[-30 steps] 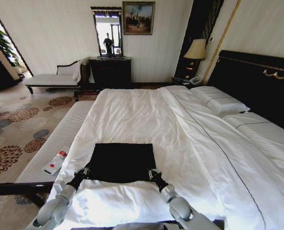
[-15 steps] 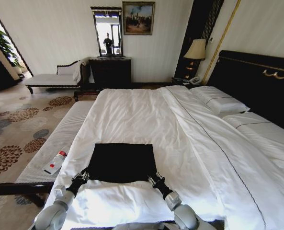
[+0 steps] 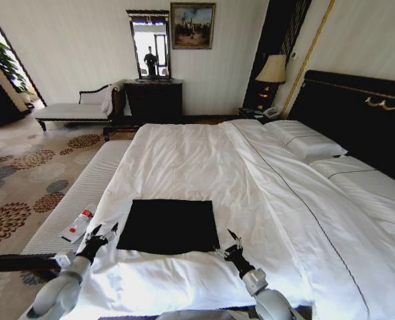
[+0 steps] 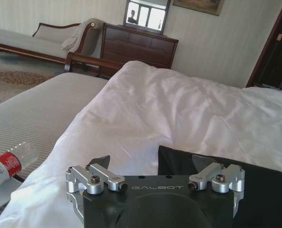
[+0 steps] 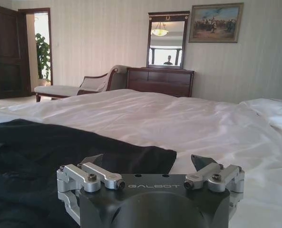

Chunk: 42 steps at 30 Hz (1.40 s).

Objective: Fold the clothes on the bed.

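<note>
Bed (image 3: 204, 167): a large white-sheeted bed reaching away from both pincers toward the wall with the dresser and mirror, with a dark headboard off to the right; the robot stands at its long side.

Shirt (image 3: 168, 225): a black cloth, now a neat flat rectangle, lying on the sheet between the two pincers and a little beyond them. It is on the bed, near the foot edge.

Left pincer (image 3: 98, 233): wide open and empty, just outside the shirt's left near corner, over white sheet. The left wrist view (image 4: 156, 164) shows both fingers spread, with the shirt's edge just ahead and to one side.

Right pincer (image 3: 230, 241): wide open and empty, just outside the shirt's right near corner. The right wrist view (image 5: 150, 162) shows spread fingers with black cloth (image 5: 60, 156) lying flat just ahead.

What has changed: one second ago both pincers were at the shirt's near corners, touching the cloth. Half a second ago they sat at its near edge. Now both have let go and drawn back and outward, apart from the cloth. The shirt's near edge looks much the same as before.

Meaning for the task: a fold appears to have just been laid down and released. The shirt looks compact, so the folding seems well along, perhaps near its end.

Bottle (image 3: 77, 225): a clear plastic bottle with a red label, on the grey bench (image 3: 70, 207) outside the left pincer, untouched.
</note>
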### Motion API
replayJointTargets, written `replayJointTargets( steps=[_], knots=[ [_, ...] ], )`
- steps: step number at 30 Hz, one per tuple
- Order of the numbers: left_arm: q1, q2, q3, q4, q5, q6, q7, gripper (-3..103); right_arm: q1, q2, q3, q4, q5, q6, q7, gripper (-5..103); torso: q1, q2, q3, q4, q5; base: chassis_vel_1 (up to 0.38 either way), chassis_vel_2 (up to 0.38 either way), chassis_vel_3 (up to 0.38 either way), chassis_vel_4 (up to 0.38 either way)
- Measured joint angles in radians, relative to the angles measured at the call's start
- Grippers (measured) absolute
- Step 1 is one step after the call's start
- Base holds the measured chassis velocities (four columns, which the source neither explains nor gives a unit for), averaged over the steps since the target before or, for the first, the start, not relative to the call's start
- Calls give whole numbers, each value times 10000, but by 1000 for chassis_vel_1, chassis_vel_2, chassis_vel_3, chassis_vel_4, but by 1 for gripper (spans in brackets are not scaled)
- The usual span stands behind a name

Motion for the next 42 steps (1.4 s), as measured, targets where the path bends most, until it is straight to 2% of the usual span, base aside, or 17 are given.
replayJointTargets(
  steps=[2, 6, 7, 9, 11, 12, 17, 33, 42],
  knots=[
    [-449, 45, 250, 284, -224, 160, -68, 100, 77, -13, -6, 32, 89, -55, 36, 100, 0, 0, 0, -2, 0, 0, 0, 0, 0],
    [-2371, 62, 1423, 1592, -648, 510, -82, 100, 112, -59, 70, 187, 264, -288, 160, 100, 1, -1, 0, -1, -1, 0, 0, 0, 0],
    [-2371, 62, 1423, 1592, -648, 510, -82, 100, 112, -59, 70, 187, 264, -288, 160, 100, 1, -1, 0, -1, -1, 0, 0, 0, 0],
    [-3438, -141, 1994, 2245, -868, 691, -13, 100, -7, -50, 199, 241, 273, -350, 176, 100, 1, -1, 1, -4, -3, 0, 0, 0, 0],
    [-3974, -289, 2282, 2593, -973, 752, 16, 103, -77, -29, 284, 258, 272, -364, 180, 100, 1, -1, 1, -4, 0, 0, 0, 0, 0],
    [-4492, -436, 2585, 2935, -1042, 799, 54, 101, -162, -1, 358, 272, 269, -381, 180, 100, 2, -1, 1, -4, 3, 0, 0, 0, 0],
    [-5503, -676, 3339, 3859, -1234, 972, 363, 98, -339, 84, 506, 333, 246, -457, 181, 100, 1, -1, 0, -3, 1, 0, 0, 0, 0],
    [-6465, -1076, 4296, 5878, -1143, 969, 1056, 97, -653, 1, 946, 734, 506, -690, 217, 100, 0, 0, -1, -2, 0, 0, 0, 0, 0],
    [-6972, -1074, 4733, 6345, -770, 729, 1386, 95, -842, 18, 1058, 846, 520, -731, 208, 100, -1, 0, -1, -1, 0, 0, 0, 0, 0]
  ],
)
